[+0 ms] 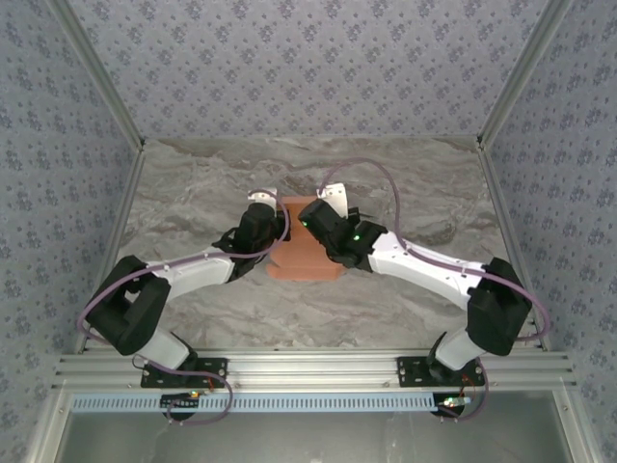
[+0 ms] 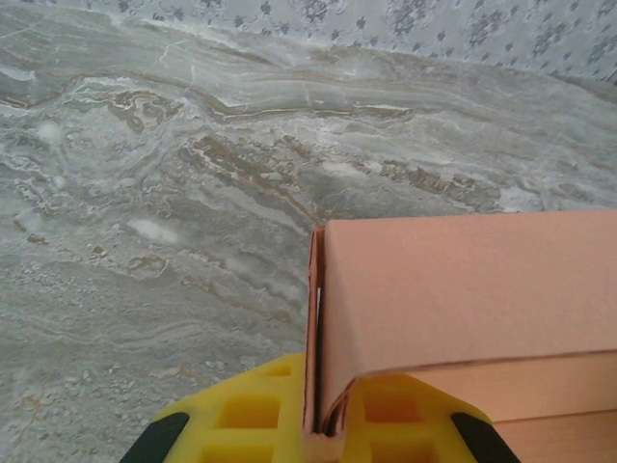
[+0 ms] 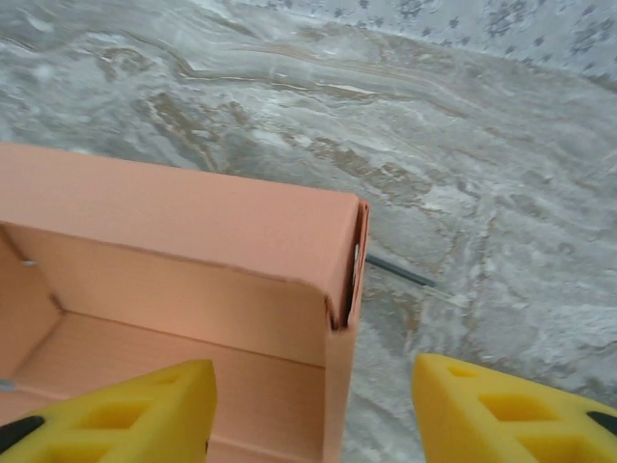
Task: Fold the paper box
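The salmon-orange paper box point(image 1: 304, 253) sits mid-table, partly folded, between both grippers. In the left wrist view its left side wall point(image 2: 316, 318) stands upright with a folded-over flap point(image 2: 463, 289) beside it; my left gripper point(image 2: 326, 424) is shut on that wall's doubled card, yellow fingers point(image 2: 251, 415) pressing from both sides. In the right wrist view the box's open inside point(image 3: 145, 318) and its right corner point(image 3: 342, 289) show. My right gripper point(image 3: 313, 410) is open, straddling that right wall, with one finger point(image 3: 125, 410) inside the box and the other outside.
The marble table point(image 1: 193, 183) stretches around the box, walled by patterned panels point(image 1: 308, 58). A thin dark line point(image 3: 400, 272) lies on the table just beyond the box's right corner. The metal rail point(image 1: 308, 367) runs along the near edge.
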Controlling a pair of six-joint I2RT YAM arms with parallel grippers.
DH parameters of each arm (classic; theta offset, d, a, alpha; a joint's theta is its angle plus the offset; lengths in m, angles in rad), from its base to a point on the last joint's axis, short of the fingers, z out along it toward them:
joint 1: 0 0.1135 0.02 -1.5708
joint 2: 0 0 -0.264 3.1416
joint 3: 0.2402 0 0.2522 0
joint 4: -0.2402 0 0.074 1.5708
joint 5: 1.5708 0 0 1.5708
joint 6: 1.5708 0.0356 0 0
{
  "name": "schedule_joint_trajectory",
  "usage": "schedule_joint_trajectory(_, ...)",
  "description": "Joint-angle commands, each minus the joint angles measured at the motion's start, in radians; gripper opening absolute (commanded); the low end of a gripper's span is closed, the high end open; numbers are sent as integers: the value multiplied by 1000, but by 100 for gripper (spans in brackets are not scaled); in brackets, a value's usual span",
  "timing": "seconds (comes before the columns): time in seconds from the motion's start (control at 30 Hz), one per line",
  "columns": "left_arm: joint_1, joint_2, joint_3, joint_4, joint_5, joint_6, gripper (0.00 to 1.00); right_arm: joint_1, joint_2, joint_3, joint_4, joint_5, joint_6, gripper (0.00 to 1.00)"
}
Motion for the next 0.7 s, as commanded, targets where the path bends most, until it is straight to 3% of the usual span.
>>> schedule_joint_trajectory(0.0, 7, 22, 20, 10, -30, 39, 3, 13, -54, -30, 25, -77, -36, 62)
schedule_joint_trajectory(0.13, 2, 51, -18, 98, -6, 104, 4, 7, -146, -53, 10, -124, -101, 64)
schedule_joint_trajectory(0.27, -25, 86, -41, 184, 12, 181, 4, -62, -259, -93, 13, -291, -161, 65)
schedule_joint_trajectory(0.53, -98, 185, -54, 359, 53, 300, 4, -391, -336, -175, 20, -752, -207, 65)
schedule_joint_trajectory(0.67, -127, 237, -68, 450, 61, 335, 5, -484, -294, -214, 33, -862, -193, 64)
